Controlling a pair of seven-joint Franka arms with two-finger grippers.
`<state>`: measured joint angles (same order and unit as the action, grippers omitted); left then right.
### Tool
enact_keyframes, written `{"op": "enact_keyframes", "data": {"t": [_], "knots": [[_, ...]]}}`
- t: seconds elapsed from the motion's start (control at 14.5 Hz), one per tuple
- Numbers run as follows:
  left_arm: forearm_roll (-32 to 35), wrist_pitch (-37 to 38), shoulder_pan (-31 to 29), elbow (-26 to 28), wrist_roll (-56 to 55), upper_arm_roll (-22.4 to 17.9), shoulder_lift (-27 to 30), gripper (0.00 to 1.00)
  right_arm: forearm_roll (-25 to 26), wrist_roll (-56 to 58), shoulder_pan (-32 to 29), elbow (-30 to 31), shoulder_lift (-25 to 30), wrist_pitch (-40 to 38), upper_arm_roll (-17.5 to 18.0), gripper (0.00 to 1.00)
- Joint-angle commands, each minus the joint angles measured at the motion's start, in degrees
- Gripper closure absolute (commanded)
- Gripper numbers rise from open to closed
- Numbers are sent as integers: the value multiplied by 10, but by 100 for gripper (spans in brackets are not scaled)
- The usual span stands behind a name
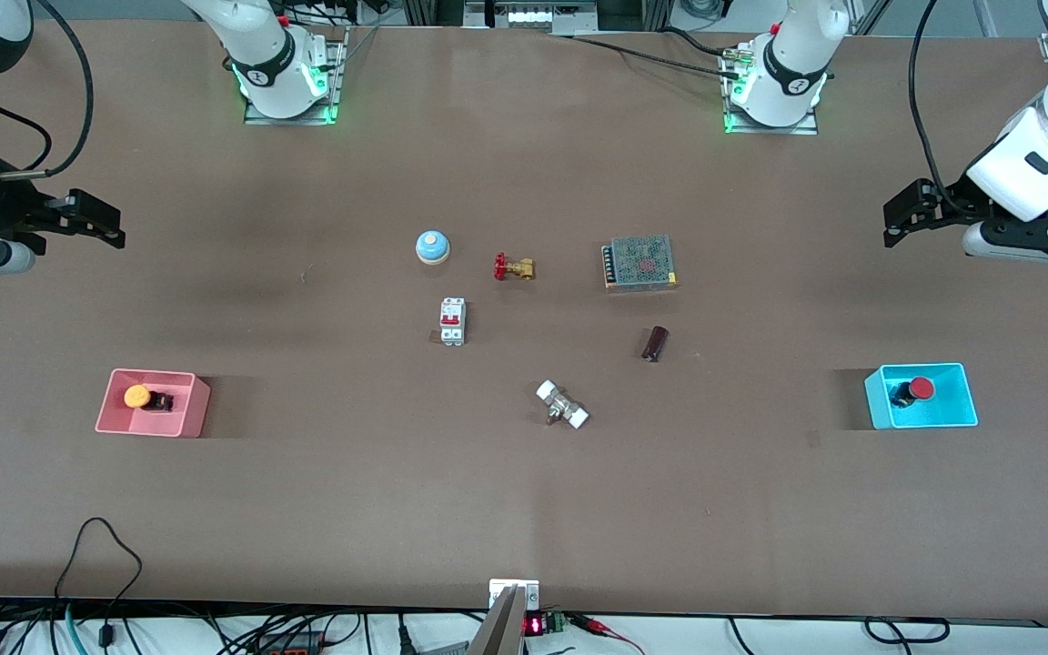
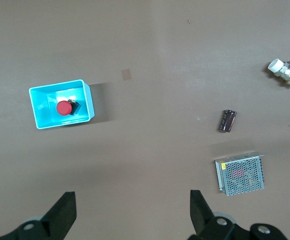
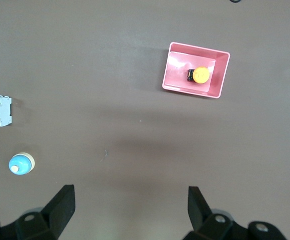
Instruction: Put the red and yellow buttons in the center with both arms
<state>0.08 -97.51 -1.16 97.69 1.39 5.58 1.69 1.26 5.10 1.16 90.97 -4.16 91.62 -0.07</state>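
Note:
The yellow button point(image 1: 137, 397) lies on its side in a pink tray point(image 1: 115, 423) toward the right arm's end of the table; in the right wrist view the yellow button point(image 3: 200, 75) is off to one side of my right gripper point(image 3: 131, 207). The red button point(image 1: 921, 388) lies in a cyan tray point(image 1: 933, 421) toward the left arm's end, and the red button point(image 2: 63, 107) also shows in the left wrist view. My right gripper point(image 1: 115, 227) and my left gripper point(image 1: 890, 223) hang open and empty above bare table. The table's center point(image 1: 560, 337) is brown tabletop.
Around the center lie a pale-blue dome point(image 1: 432, 246), a brass valve with a red handle point(image 1: 513, 267), a white breaker point(image 1: 452, 321), a mesh-covered metal box point(image 1: 639, 262), a dark cylinder point(image 1: 655, 343) and a white-ended fitting point(image 1: 562, 405).

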Motion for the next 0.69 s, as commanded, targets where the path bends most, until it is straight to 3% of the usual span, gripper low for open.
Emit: {"op": "enact_keyframes", "data": {"t": [0.0, 0.62], "knots": [[10, 14, -1, -19, -3, 1, -10, 0, 2, -5, -1, -17, -7, -14, 1, 0], [9, 14, -1, -19, -3, 1, -10, 0, -1, -4, -3, -17, -18, -6, -4, 0]]}}
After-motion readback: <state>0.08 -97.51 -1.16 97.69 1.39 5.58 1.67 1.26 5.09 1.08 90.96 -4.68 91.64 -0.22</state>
